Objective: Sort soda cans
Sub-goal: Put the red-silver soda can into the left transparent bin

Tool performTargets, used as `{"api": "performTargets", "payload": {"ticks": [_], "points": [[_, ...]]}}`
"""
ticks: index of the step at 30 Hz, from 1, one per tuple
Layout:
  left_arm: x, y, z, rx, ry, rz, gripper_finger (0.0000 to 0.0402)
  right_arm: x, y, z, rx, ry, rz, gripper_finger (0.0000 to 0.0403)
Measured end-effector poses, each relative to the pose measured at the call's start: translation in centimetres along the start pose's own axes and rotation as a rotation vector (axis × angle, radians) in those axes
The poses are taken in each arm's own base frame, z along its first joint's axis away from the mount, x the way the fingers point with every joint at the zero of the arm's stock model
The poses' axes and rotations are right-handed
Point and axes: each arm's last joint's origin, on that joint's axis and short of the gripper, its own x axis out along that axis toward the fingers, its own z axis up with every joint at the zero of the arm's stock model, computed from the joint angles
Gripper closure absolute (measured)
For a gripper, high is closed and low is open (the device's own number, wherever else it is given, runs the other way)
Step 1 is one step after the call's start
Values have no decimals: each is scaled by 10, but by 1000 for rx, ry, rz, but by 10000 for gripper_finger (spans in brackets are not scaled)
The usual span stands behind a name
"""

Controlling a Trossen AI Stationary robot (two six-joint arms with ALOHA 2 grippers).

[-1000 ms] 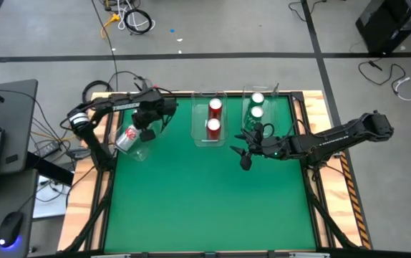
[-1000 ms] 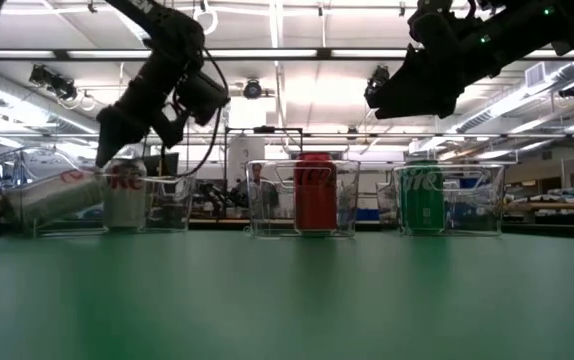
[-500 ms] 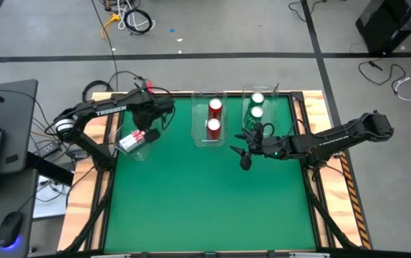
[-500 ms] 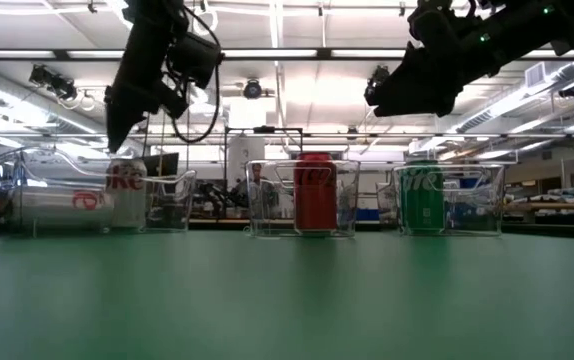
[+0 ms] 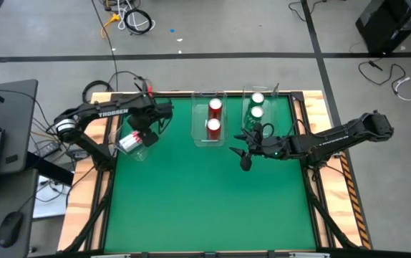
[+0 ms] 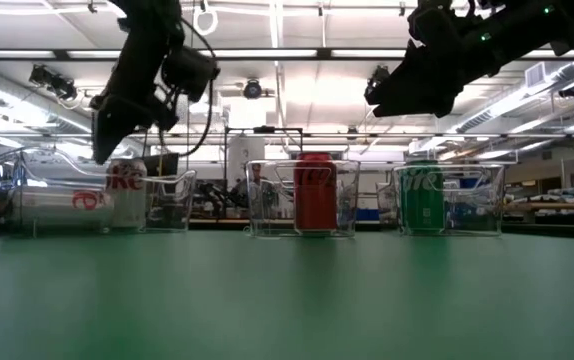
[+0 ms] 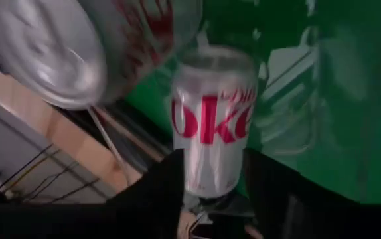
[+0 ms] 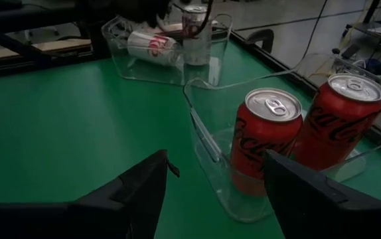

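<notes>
The left hand (image 5: 147,127) hangs over the left bin (image 5: 138,152), its fingers apart and grasping nothing. In that bin one silver can (image 6: 127,192) stands upright, and the other silver can (image 5: 128,142) lies on its side. The red cans (image 5: 215,107) and green cans (image 5: 256,99) stand in their own bins. I think the fallen can should be gripped across its body and raised slowly, without knocking its neighbour. The right hand (image 5: 245,151) waits released above the desk (image 5: 205,208). The green cans' sides are mostly hidden.

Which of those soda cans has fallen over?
A silver can in the left bin, lying on its side beside its upright twin. The red and green cans all stand.
</notes>
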Motion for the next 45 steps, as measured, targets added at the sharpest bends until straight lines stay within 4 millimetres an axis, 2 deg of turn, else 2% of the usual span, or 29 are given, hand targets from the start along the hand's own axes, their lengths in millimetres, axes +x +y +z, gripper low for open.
{"api": "performTargets", "payload": {"ticks": [7,11,16,28,37,45], "points": [[38,-7,-9,13,15,41,181,0,0,0,-2,0,0,149],[56,-8,-17,15,1,44,172,0,0,0,-2,0,1,149],[67,-6,-24,11,-39,31,172,0,0,0,0,0,4,147],[72,7,-21,13,-25,-86,171,0,1,0,6,-1,29,149],[55,13,-11,21,-94,50,173,0,1,1,1,0,30,135],[53,11,-9,8,-122,17,174,0,1,0,-2,2,31,134]]}}
